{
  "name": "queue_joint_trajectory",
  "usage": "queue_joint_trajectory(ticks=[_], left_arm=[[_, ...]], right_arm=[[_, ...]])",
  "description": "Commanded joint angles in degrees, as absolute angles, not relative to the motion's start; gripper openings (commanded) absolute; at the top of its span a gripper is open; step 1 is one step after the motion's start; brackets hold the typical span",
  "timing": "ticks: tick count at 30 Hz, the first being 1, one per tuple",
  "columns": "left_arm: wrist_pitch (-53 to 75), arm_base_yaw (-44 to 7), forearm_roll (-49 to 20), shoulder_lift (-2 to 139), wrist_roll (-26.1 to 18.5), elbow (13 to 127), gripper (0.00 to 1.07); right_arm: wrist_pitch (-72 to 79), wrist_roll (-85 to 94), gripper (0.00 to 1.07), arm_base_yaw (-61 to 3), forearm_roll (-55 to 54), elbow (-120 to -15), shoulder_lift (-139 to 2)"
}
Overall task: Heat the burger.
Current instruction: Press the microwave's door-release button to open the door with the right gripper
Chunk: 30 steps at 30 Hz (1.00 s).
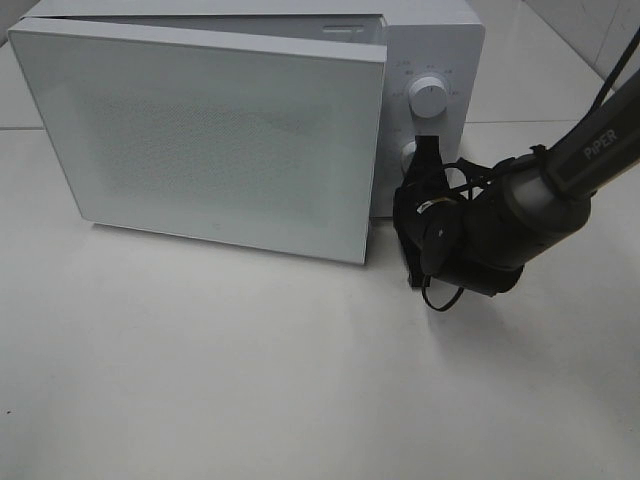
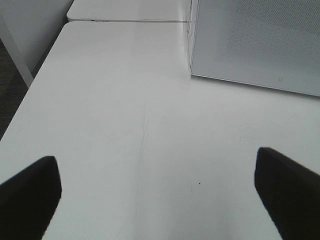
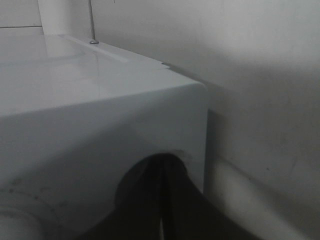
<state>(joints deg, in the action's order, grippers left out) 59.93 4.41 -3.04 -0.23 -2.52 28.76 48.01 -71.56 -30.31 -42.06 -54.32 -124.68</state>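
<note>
The burger shows in no view. A white microwave (image 1: 440,50) stands at the back of the table, its perforated door (image 1: 220,140) swung ajar toward the front. My right gripper (image 1: 428,150) is shut, its black fingertips against the control panel beside the lower knob (image 1: 409,155). In the right wrist view the right gripper (image 3: 162,200) has its fingers pressed together against the microwave's white body (image 3: 100,100), holding nothing. My left gripper (image 2: 160,195) is wide open over bare table, and only its finger (image 2: 30,195) at one side and its other finger (image 2: 287,195) show. The door (image 2: 260,40) lies beyond it.
An upper dial (image 1: 430,98) sits on the control panel above the lower knob. The right arm (image 1: 560,180) reaches in from the right edge. The white table (image 1: 250,380) stretches in front of the microwave, and its left edge (image 2: 20,115) drops to the floor.
</note>
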Motion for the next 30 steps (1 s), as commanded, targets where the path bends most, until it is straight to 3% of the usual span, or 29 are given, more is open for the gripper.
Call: queue_joint_trajectory(ticks=[1, 19, 30], left_arm=[[59.5, 4.1, -3.2, -1.4, -2.5, 28.5, 1.0], [59.5, 4.1, -3.2, -1.4, -2.5, 28.5, 1.0], [59.5, 4.1, -3.2, -1.4, -2.5, 28.5, 1.0]], right_arm=[[61.5, -69.4, 0.0, -27.4, -38.0, -60.6, -125.0], [51.3, -69.2, 0.0, -27.6, -38.7, -60.7, -123.8], [45.6, -69.4, 0.0, -27.6, -39.4, -53.2, -118.8]])
